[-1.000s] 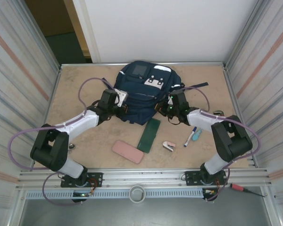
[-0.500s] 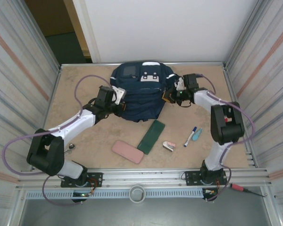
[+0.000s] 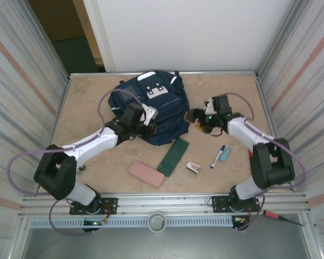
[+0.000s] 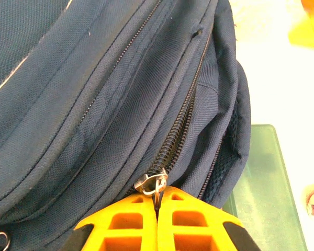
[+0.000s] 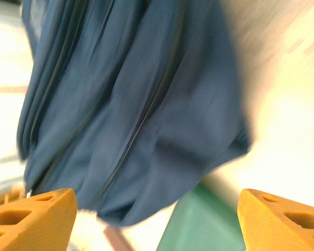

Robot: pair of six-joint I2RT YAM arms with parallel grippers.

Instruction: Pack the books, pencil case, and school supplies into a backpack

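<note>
The navy-blue backpack (image 3: 151, 102) lies at the back middle of the table, its white patches facing up. My left gripper (image 3: 150, 125) is at its near edge, shut on a metal zipper pull (image 4: 156, 184), which is pinched between the orange fingertips (image 4: 131, 222). My right gripper (image 3: 196, 121) stands open just off the backpack's right side with nothing between its fingers (image 5: 36, 214). A pink pencil case (image 3: 146, 174), a blue-and-white marker (image 3: 218, 156), a teal item (image 3: 225, 154) and a pink-and-white item (image 3: 193, 167) lie on the table in front. The books are out of view.
A narrow dark green flat box (image 3: 173, 155) lies just in front of the backpack, and its green face (image 4: 261, 183) shows beside the bag's corner. Metal walls close in the table on the left and right. A red screwdriver (image 3: 275, 216) rests on the front rail.
The backpack has swung and shifted to the left. My right gripper has opened, let go of the bag's right side and drawn back. My left gripper still holds the zipper pull.
</note>
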